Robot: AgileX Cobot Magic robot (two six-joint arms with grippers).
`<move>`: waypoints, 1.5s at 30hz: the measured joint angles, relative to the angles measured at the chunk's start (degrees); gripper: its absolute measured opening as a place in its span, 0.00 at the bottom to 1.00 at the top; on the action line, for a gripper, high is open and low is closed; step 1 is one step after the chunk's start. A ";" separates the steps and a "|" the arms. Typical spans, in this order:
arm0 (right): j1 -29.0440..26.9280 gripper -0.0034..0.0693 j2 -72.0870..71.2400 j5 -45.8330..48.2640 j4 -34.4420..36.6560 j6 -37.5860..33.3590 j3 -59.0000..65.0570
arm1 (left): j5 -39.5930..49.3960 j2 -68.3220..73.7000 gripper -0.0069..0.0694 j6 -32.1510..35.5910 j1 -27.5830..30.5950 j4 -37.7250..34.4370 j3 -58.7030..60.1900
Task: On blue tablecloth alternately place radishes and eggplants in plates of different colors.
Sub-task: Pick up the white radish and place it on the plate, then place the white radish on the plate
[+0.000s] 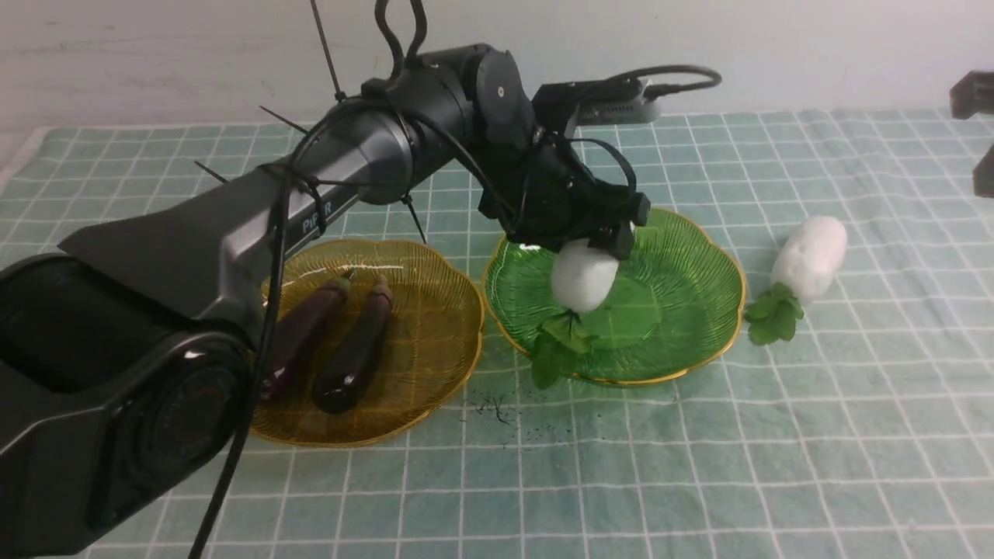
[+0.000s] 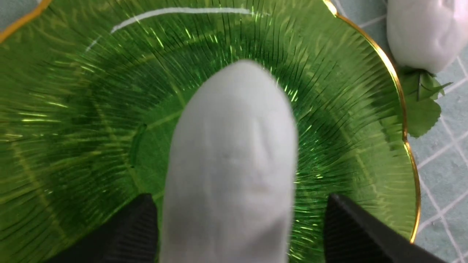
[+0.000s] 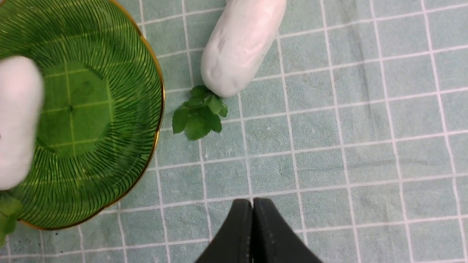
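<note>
The robot's left arm point(image 1: 373, 147) was mostly black w/ a shiny dark grey tube bit, and white "PiPER" letters on it. Black cables point(image 1: 273, 287) ran along it, some thin, some thick, w/ pointy tie ends sticking out. A big round cap was near the bottom. The right gripper point(image 3: 252, 202) had two dark, pointy fingers w/ flat, smooth sides.

Glossy ribbed translucent green plate point(image 1: 683, 303), glossy dark eggplants point(image 1: 353, 353), wrinkled matt tablecloth point(image 1: 590, 466).
</note>
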 joint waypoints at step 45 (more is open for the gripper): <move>-0.19 0.69 39.08 -13.99 13.52 4.03 -16.95 | 16.52 -62.84 0.08 -3.36 4.14 18.21 41.65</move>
